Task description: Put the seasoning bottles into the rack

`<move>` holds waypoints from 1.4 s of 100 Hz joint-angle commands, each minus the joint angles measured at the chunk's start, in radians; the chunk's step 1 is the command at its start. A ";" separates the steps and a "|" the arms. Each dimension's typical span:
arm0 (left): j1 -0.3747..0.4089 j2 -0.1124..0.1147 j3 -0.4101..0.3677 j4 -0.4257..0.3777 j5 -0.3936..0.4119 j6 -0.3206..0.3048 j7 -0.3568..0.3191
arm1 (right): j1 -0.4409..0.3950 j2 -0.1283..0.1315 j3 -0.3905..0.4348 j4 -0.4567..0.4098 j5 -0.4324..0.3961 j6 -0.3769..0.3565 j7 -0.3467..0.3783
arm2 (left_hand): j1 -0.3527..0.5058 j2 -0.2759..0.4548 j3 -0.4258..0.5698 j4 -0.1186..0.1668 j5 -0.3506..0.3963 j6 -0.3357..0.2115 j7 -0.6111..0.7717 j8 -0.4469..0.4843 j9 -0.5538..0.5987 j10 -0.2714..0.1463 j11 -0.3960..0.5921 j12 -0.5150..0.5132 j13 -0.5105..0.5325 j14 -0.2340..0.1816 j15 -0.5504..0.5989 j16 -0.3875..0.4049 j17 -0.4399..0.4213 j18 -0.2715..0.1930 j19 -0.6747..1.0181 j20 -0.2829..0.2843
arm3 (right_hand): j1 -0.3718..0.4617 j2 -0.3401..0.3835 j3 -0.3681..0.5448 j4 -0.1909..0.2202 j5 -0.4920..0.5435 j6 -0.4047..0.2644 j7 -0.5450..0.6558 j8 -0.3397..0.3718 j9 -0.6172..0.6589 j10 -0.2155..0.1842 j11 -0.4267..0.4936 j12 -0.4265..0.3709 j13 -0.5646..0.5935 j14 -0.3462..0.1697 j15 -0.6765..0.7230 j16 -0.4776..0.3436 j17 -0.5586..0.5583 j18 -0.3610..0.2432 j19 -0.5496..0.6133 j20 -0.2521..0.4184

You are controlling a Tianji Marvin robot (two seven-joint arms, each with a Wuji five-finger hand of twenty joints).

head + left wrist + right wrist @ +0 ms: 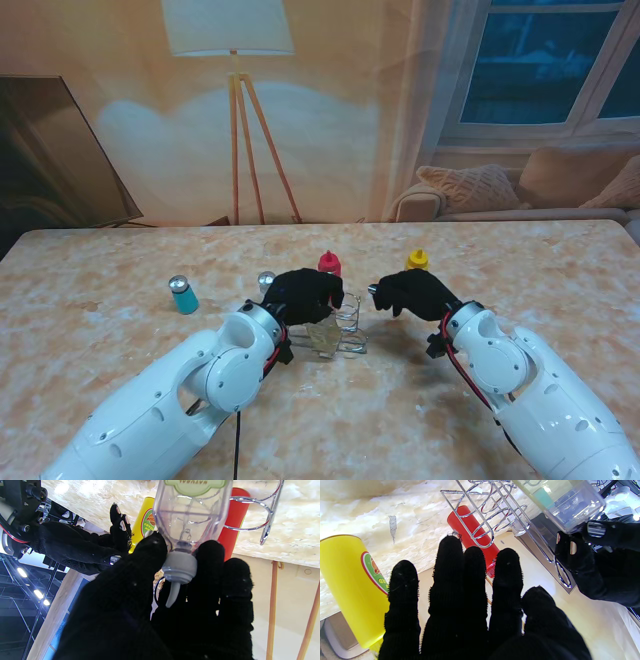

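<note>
My left hand (pixel 305 293) is shut on the neck of a clear bottle (pixel 192 512) with a grey nozzle cap. It holds the bottle at the wire rack (pixel 352 322), and the bottle's body shows as a pale shape (pixel 322 338) under the hand. Whether the bottle sits inside a ring I cannot tell. A red bottle (pixel 329 264) stands just beyond the rack. A yellow bottle (pixel 417 260) stands behind my right hand (pixel 410 292), which hovers open to the right of the rack with fingers spread (pixel 450 580). The rack's rings (pixel 490 512) look unfilled in the right wrist view.
A teal bottle (pixel 183 295) with a silver cap stands to the left on the marble table (pixel 120 360). Another silver-capped item (pixel 266 280) sits right beside my left hand. A lamp, a sofa and a window form the backdrop.
</note>
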 commanded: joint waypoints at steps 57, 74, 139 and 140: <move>-0.035 0.001 0.030 0.017 0.019 -0.023 -0.042 | -0.009 -0.004 -0.001 -0.004 -0.003 0.000 0.014 | 0.043 -0.025 0.093 0.033 0.006 0.000 0.029 -0.011 0.043 -0.020 0.036 0.013 0.023 -0.114 0.091 0.003 0.020 -0.096 0.051 0.041 | -0.004 -0.010 -0.001 -0.012 -0.006 -0.024 0.005 -0.008 -0.003 -0.015 0.001 0.020 0.001 -0.014 -0.002 0.030 -0.004 0.005 0.004 0.018; -0.044 0.006 0.025 0.016 0.026 -0.045 -0.059 | -0.010 -0.004 -0.001 -0.004 -0.001 0.002 0.014 | 0.041 -0.024 0.095 0.029 0.007 -0.005 0.028 -0.013 0.046 -0.025 0.035 0.008 0.025 -0.116 0.089 -0.005 0.019 -0.093 0.049 0.041 | -0.003 -0.011 0.001 -0.012 -0.005 -0.023 0.005 -0.009 -0.003 -0.012 0.002 0.020 0.000 -0.013 -0.002 0.030 0.000 0.004 0.003 0.018; -0.061 0.007 0.047 0.034 0.106 -0.052 -0.024 | -0.011 -0.004 0.002 -0.006 -0.002 0.002 0.014 | 0.030 -0.032 0.113 0.031 0.001 0.002 0.039 -0.010 0.039 -0.023 0.048 0.016 0.021 -0.113 0.112 0.004 0.017 -0.111 0.054 0.054 | -0.006 -0.012 0.006 -0.013 -0.004 -0.023 0.005 -0.009 -0.002 -0.013 0.003 0.020 0.002 -0.014 -0.001 0.030 0.002 0.002 0.002 0.015; -0.061 0.007 0.047 0.033 0.106 -0.052 -0.023 | -0.011 -0.004 0.002 -0.005 -0.002 0.002 0.014 | 0.031 -0.033 0.114 0.031 0.001 0.003 0.039 -0.010 0.039 -0.022 0.049 0.016 0.021 -0.113 0.112 0.004 0.017 -0.111 0.055 0.054 | -0.007 -0.012 0.006 -0.013 -0.004 -0.022 0.006 -0.009 -0.002 -0.013 0.003 0.020 0.003 -0.014 -0.001 0.030 0.002 0.002 0.002 0.015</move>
